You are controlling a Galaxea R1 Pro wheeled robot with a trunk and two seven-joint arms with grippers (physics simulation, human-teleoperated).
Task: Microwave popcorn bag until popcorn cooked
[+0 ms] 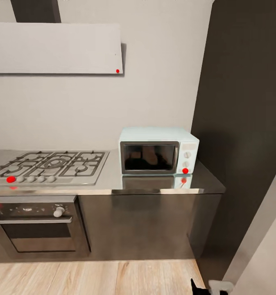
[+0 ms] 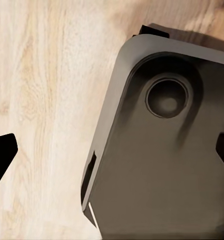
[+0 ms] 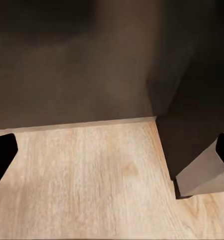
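The popcorn bag is nowhere on the stretch of tabletop point(image 1: 109, 180) in view, and opening the microwave door is the step in hand.

Nearest, the wrist views look down. The left claw point(image 2: 112, 150) hangs over the pale wood floor point(image 2: 42, 100) and the robot's own dark base point(image 2: 161, 170); its two black fingertips point(image 2: 2, 155) sit at opposite edges of the picture, spread wide with nothing between them. The right claw point(image 3: 112, 150) is likewise wide open and empty, hovering above floorboards where a dark cabinet front point(image 3: 67, 75) meets a tall dark panel point(image 3: 191, 100).

Farther off, in the head view, the brushed-steel tabletop carries a gas hob point(image 1: 48, 166) on the left, with a built-in oven point(image 1: 33, 223) below it. The mint-blue microwave point(image 1: 158, 150) stands at the right end, against the wall, its dark glass door shut, with knobs and a red dot on its right panel. Above the hob hangs a flat grey hood point(image 1: 56, 48).

To do this step well, I judge the robot should bring its right arm up to the microwave door, with care since a tall dark panel closes off the right. The left arm is best kept low and tucked meanwhile. The microwave door needs opening before the bag goes in.
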